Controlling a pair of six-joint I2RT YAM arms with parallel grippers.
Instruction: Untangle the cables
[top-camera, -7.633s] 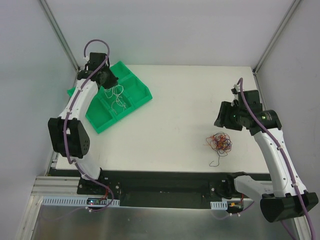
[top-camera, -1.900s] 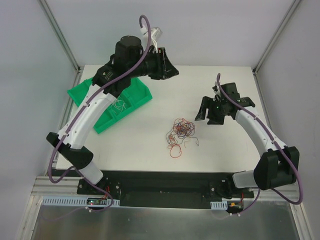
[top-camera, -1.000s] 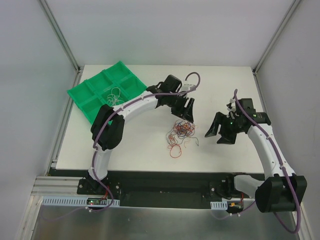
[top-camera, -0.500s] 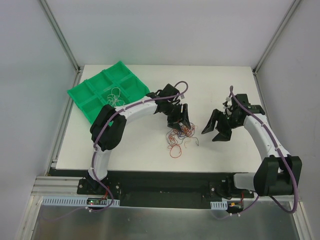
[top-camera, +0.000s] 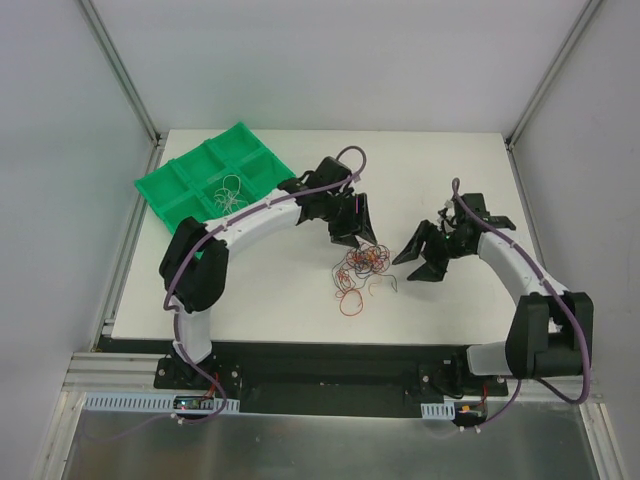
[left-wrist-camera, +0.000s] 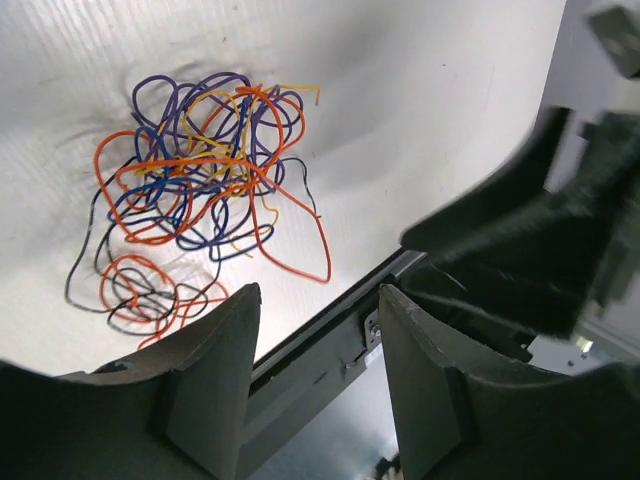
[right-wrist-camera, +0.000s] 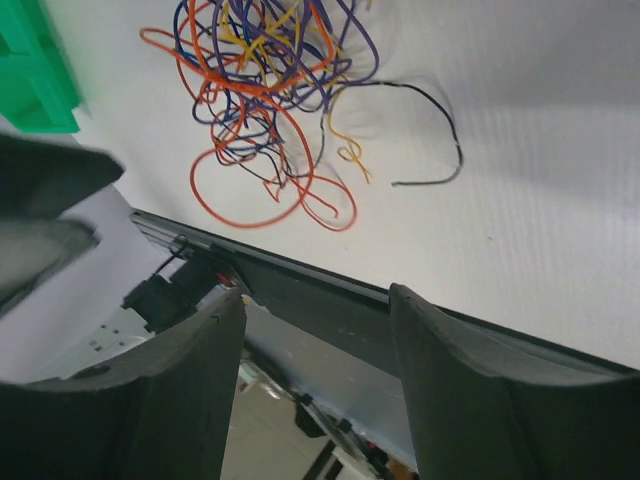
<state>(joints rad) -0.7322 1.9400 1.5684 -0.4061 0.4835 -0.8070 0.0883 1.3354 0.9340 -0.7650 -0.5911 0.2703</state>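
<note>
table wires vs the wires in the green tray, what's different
The table wires are a bigger bunch of orange, purple, yellow and black; the tray wires are a small pale tangle. The table wires lie on the tabletop, the tray wires in a green tray compartment. Both are thin, curly.

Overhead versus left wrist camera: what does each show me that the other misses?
Overhead only: the green plastic compartment tray holding thin white wires. Left wrist only: clearly separable purple, blue and yellow strands among the orange ones. Both: the tangled clump of thin coloured cables on the white table, with the left pincer open beside it.
</note>
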